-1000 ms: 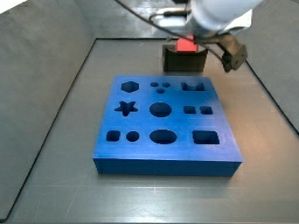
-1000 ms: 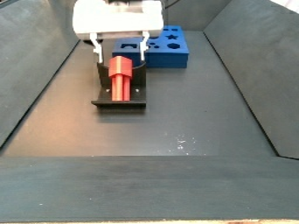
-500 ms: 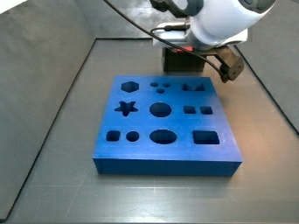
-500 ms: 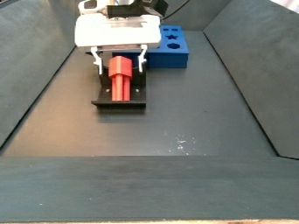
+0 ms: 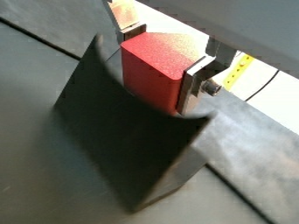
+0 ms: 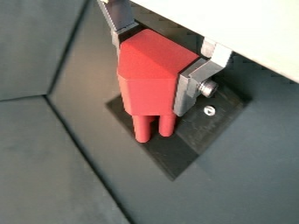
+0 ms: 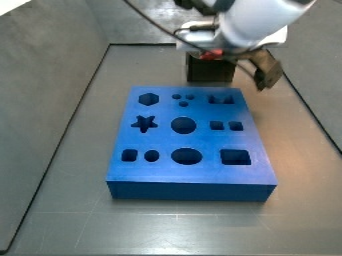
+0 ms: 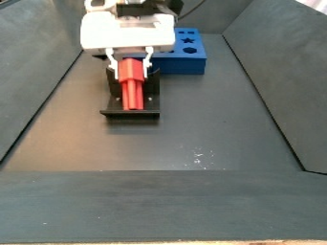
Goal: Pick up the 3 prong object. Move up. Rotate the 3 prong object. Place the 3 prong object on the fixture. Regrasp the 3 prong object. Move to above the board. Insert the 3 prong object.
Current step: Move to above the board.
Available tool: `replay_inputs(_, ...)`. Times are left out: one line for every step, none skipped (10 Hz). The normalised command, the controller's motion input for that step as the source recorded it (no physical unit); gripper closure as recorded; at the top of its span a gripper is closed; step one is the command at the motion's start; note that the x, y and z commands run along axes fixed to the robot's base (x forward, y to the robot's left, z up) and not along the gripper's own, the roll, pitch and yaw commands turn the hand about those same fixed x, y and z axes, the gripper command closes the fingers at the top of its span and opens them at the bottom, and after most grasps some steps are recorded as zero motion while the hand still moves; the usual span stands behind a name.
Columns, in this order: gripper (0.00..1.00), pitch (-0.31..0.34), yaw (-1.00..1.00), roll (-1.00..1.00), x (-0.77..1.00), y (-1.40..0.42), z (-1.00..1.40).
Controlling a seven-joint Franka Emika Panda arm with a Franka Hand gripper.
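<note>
The red 3 prong object [image 8: 130, 88] stands upright in the dark fixture [image 8: 130, 114], near the back left of the floor. In a wrist view its prongs [image 6: 149, 127] point down past the fingers over the fixture's base plate [image 6: 193, 144]. My gripper [image 8: 132, 65] hangs over the object's top end. In both wrist views the silver fingers [image 5: 197, 77] press on both flanks of the red block [image 5: 158, 74]. In a side view the gripper [image 7: 227, 60] hides the red piece and stands over the fixture [image 7: 209, 70]. The blue board [image 7: 187, 140] lies in front of it.
The board [image 8: 189, 53] sits just right of the fixture, close to the gripper's body. Sloping dark walls [image 8: 38, 86] enclose the floor on both sides. A cable [image 7: 154, 20] runs from the arm at the back.
The fingers stood wide apart on either side of the red piece a second ago; they have drawn inward until they meet its sides. The gripper has sunk slightly; the piece has stayed on the fixture.
</note>
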Motion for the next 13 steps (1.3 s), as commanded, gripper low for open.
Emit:
replay_inputs(1.0, -0.274, 0.07, -0.07, 0.05, -0.04, 1.0)
replay_inputs(1.0, -0.244, -0.01, -0.05, 0.04, -0.03, 1.0)
replay_inputs(1.0, -0.216, -0.06, -0.05, 0.04, -0.03, 1.0)
replay_inputs(1.0, -0.161, -0.11, -0.05, 0.03, -0.03, 1.0)
replay_inputs(1.0, -0.117, -0.15, -0.06, 0.03, -0.03, 1.0)
replay_inputs(1.0, -0.058, -0.17, -0.07, 0.03, -0.03, 1.0)
replay_inputs(1.0, -0.028, -0.17, -0.08, 0.02, -0.02, 1.0)
replay_inputs(1.0, 0.029, -0.16, -0.09, 0.02, -0.02, 1.0)
replay_inputs(1.0, 0.067, -0.14, -0.09, 0.01, -0.02, 1.0)
replay_inputs(1.0, 0.094, -0.11, -0.09, 0.01, -0.02, 1.0)
replay_inputs(1.0, 0.118, -0.07, -0.08, 0.0, -0.02, 1.0)
replay_inputs(1.0, 0.146, -0.03, -0.07, 0.0, -0.02, 1.0)
replay_inputs(1.0, 0.154, 0.0, -0.06, 0.0, -0.02, 1.0)
